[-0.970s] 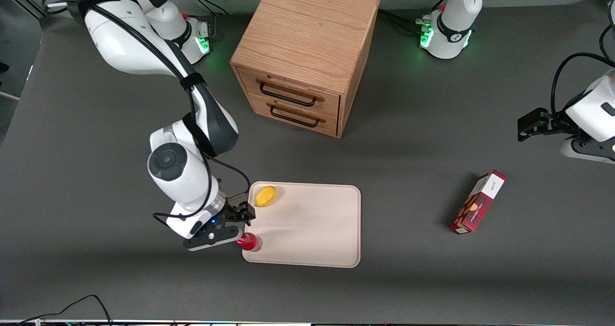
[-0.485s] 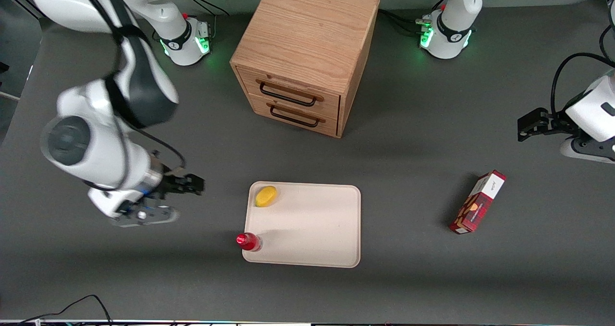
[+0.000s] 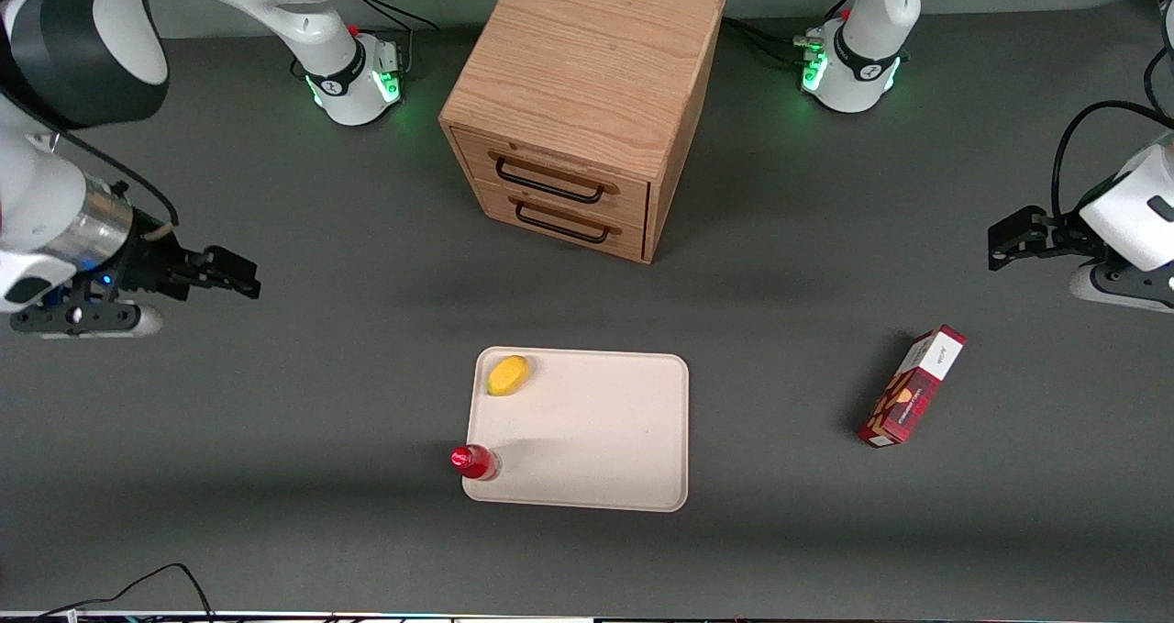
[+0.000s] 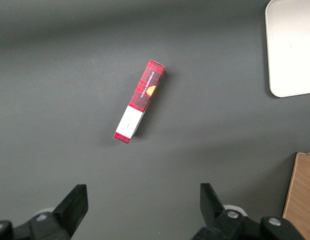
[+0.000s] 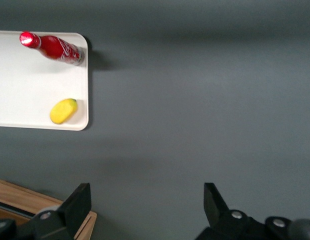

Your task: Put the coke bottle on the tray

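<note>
The small red coke bottle (image 3: 475, 461) (image 5: 55, 47) stands upright on the corner of the cream tray (image 3: 596, 439) (image 5: 25, 90) that is nearest the front camera and toward the working arm's end. My gripper (image 3: 240, 279) (image 5: 147, 197) hangs high over the bare table, well away from the tray toward the working arm's end. It is open, with nothing between its fingers.
A yellow lemon-like fruit (image 3: 507, 374) (image 5: 63, 110) lies on the tray's corner nearest the wooden two-drawer cabinet (image 3: 587, 109). A red plaid carton (image 3: 913, 398) (image 4: 140, 100) lies on the table toward the parked arm's end.
My gripper let go of the bottle at the tray's corner, then rose and drew away toward the working arm's end. The bottle stays standing on the tray.
</note>
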Controlling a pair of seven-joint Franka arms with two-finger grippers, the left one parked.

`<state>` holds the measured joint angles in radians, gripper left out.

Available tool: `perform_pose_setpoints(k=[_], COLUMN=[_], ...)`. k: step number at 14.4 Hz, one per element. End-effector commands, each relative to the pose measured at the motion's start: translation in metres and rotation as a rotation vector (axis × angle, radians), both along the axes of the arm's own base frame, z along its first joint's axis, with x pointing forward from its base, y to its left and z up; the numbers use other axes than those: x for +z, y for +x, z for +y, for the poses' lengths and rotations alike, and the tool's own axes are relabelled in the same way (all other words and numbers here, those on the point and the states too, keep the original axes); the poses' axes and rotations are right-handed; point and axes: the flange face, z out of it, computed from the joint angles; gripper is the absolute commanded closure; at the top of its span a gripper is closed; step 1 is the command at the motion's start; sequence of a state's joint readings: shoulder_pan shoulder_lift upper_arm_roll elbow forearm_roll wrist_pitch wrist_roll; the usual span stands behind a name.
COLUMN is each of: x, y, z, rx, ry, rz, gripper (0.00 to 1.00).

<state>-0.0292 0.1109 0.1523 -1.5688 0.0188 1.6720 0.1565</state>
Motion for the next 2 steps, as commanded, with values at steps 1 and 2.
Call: perform_pose_setpoints(k=[1, 2], x=[0.0007, 0.0009], y=[-0.0213, -0.0216], z=[-0.0075, -0.0093], rx=[-0.006, -0.012], ry=[0.001, 0.0], rz=[-0.004, -0.004], gripper=[0.0, 0.0])
